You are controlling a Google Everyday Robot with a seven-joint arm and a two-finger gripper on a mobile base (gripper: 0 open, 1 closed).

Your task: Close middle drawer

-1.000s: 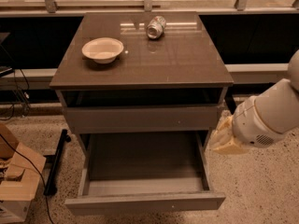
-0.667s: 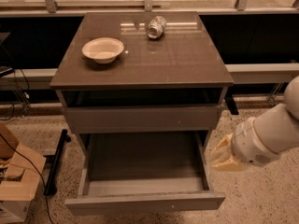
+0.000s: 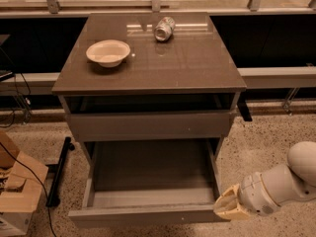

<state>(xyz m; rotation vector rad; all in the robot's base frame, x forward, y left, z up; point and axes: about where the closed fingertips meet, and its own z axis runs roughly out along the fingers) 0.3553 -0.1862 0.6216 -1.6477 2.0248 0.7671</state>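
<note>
The middle drawer (image 3: 153, 174) is pulled far out of the grey cabinet, showing its bare grey floor and low side walls. Its flat front panel (image 3: 143, 215) is nearest the camera, low in the view. My gripper (image 3: 228, 206), a tan tip on a white arm, sits at the right end of that front panel, touching or almost touching its corner. The drawer is empty.
Above the open drawer is a taller grey drawer front (image 3: 148, 126) with a dark gap over it. The cabinet top (image 3: 187, 63) carries a white bowl (image 3: 108, 52) and a can lying on its side (image 3: 164, 28). Cardboard boxes (image 3: 17, 191) and cables lie on the floor at left.
My arm and gripper have moved down and toward the camera, from beside the cabinet's right side to the drawer's front right corner. The drawer has not visibly moved.
</note>
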